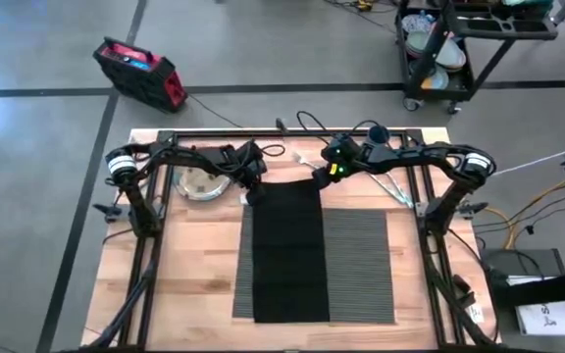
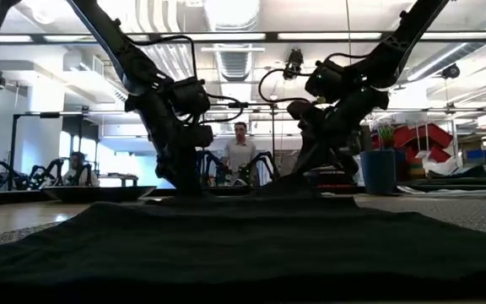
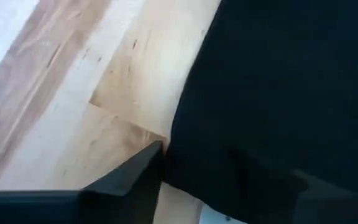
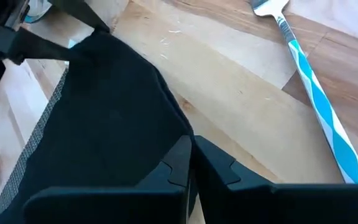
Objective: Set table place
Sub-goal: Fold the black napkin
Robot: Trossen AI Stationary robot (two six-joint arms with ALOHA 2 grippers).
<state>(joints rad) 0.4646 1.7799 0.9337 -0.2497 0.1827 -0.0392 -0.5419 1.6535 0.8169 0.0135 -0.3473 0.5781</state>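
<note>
Napkin (image 1: 290, 250): black cloth, spread long over the left part of the grey placemat (image 1: 356, 265), mid table (image 1: 194, 275); far edge runs just past the mat.
Left gripper (image 1: 255, 186): at the napkin's far left corner, jaws still open at the cloth edge as far as the wrist view shows.
Right gripper (image 1: 320, 179): at the far right corner, jaws nearly closed with cloth between them.
Handling: soft, light, floppy, probably sags and wrinkles if only one corner moves, so corners are the spot to hold, both moved together.
Other stuff: plate (image 1: 201, 183) left of the napkin, cup (image 1: 378, 133) at the far edge, blue-striped fork (image 4: 309, 81) on bare wood nearby.
</note>
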